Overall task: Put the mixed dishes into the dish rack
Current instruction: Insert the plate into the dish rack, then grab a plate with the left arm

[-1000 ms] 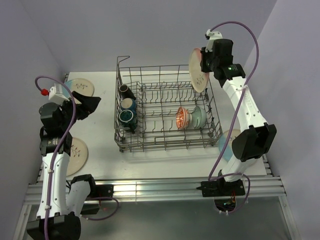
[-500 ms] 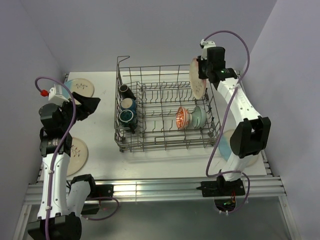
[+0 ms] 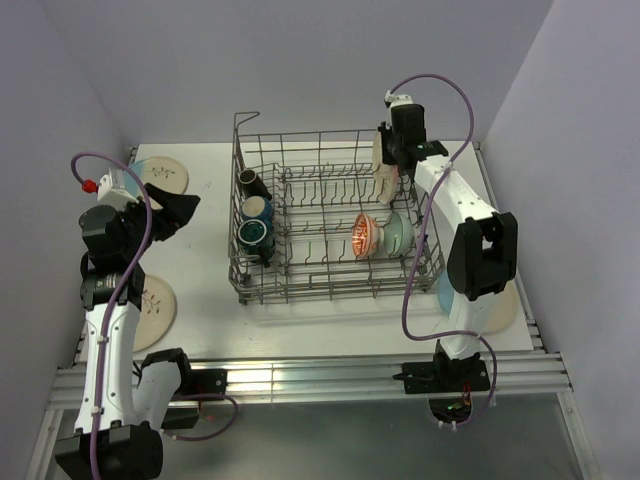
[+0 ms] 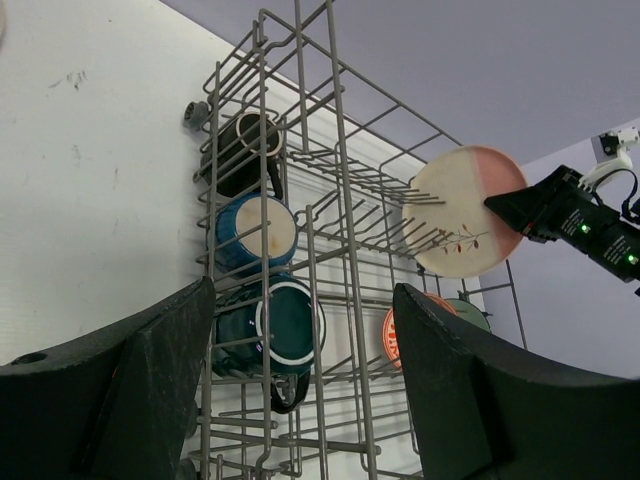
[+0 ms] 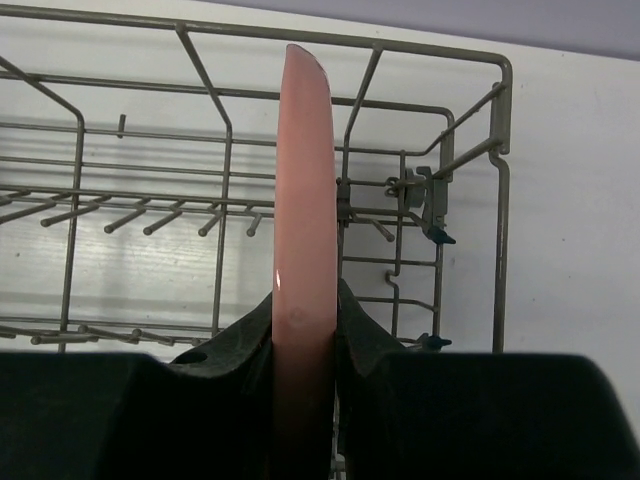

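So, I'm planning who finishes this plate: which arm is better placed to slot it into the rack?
Right. The right hand grips the pink-and-cream plate on edge over the dish rack at its far right corner. The left hand hangs open and empty, off to the rack's left.

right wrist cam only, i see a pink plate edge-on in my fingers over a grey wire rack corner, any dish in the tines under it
observer: none under your cream-and-pink plate; the orange-red bowl and pale green bowl stand nearer the arms.
operator: left arm in the way
observer: no, the left gripper hangs open, left of the grey wire dish rack, apart from it.
operator: what's left outside
observer: three round two-tone plates on the white table: two left of the rack, one right.
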